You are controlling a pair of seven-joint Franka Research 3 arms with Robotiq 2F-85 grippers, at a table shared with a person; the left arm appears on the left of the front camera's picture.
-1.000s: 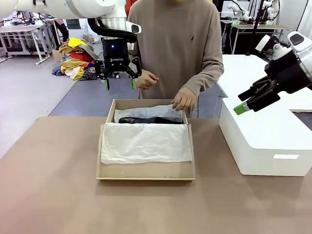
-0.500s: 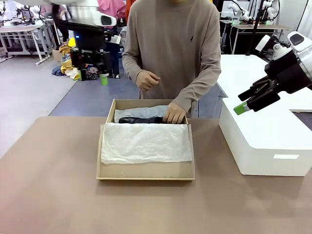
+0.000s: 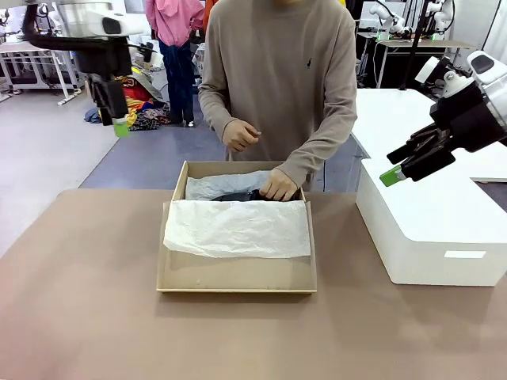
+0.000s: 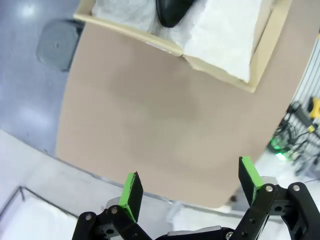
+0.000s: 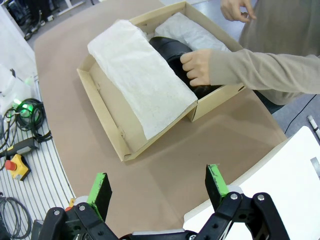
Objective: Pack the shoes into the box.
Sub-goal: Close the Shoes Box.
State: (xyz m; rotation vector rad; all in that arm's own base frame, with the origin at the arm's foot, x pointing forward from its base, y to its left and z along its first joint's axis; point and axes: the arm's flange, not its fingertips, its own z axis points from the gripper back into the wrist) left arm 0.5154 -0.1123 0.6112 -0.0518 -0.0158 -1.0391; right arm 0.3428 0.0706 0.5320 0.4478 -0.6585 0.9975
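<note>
A shallow tan cardboard shoebox (image 3: pixel 238 275) is lying open in the middle of the brown table (image 3: pixel 79 301). A crumpled sheet of white tissue paper (image 3: pixel 236 228) is covering the part of the shoebox nearer to the robot. The glossy black leather shoes (image 5: pixel 170 49) are lying in the part nearer to the person, between folds of the tissue. From the front they are showing only as a thin dark strip.

The person at the far side is reaching into the shoebox. One hand (image 3: pixel 278 184) is resting on the shoes with the fingers curled over the black leather. The other hand (image 3: pixel 240 134) is hanging loosely closed in front of the body, and I cannot tell if it is holding anything.

The left gripper (image 3: pixel 120 127) is hovering high, above the left part of the table and well apart from the shoebox. In the left wrist view its fingers (image 4: pixel 132 192) are standing wide apart, with nothing between them. The right gripper (image 3: pixel 396 168) is hovering above a large white rectangular box (image 3: pixel 428 229) at the right side of the table. Its jaws are also spread wide and are holding nothing.
</note>
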